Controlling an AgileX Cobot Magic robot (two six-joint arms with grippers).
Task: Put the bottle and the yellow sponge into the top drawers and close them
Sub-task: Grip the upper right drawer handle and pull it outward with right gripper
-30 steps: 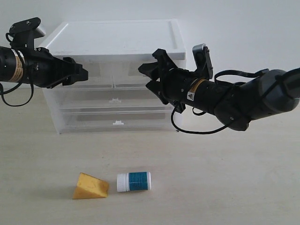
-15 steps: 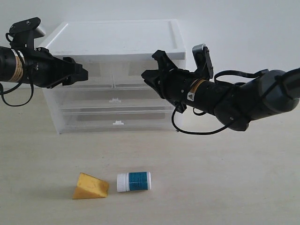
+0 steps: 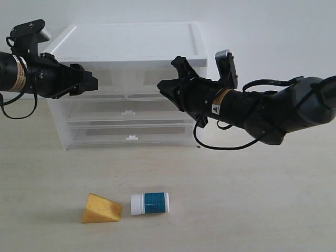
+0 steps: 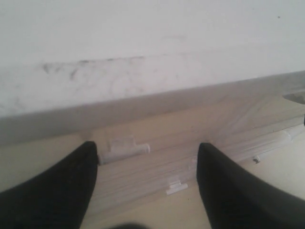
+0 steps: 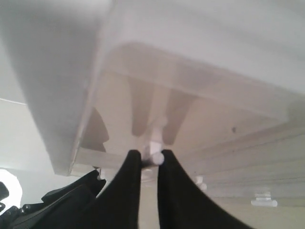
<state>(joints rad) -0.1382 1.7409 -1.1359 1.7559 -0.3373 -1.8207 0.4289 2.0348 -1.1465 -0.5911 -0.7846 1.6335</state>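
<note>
The bottle (image 3: 150,203), white-capped with a teal label, lies on its side on the table in front of the cabinet. The yellow sponge (image 3: 101,209) sits just left of it. My right gripper (image 3: 161,86) (image 5: 149,157) is shut on the small white pull tab (image 5: 153,156) of the right top drawer (image 3: 149,84). At the left top drawer (image 3: 113,84) my left gripper (image 3: 94,83) (image 4: 147,148) is open, with nothing between its fingers. A white pull tab (image 4: 123,149) shows beside one finger. Both top drawers look closed.
The white-topped cabinet (image 3: 131,42) stands at the back of the table, with two full-width drawers (image 3: 128,123) below the top pair. The right arm's cable (image 3: 220,147) hangs in front of the cabinet's lower right corner.
My right gripper's jaws, spread wide a second ago, have closed onto the right top drawer's pull tab. The left arm, bottle and sponge have not moved.
</note>
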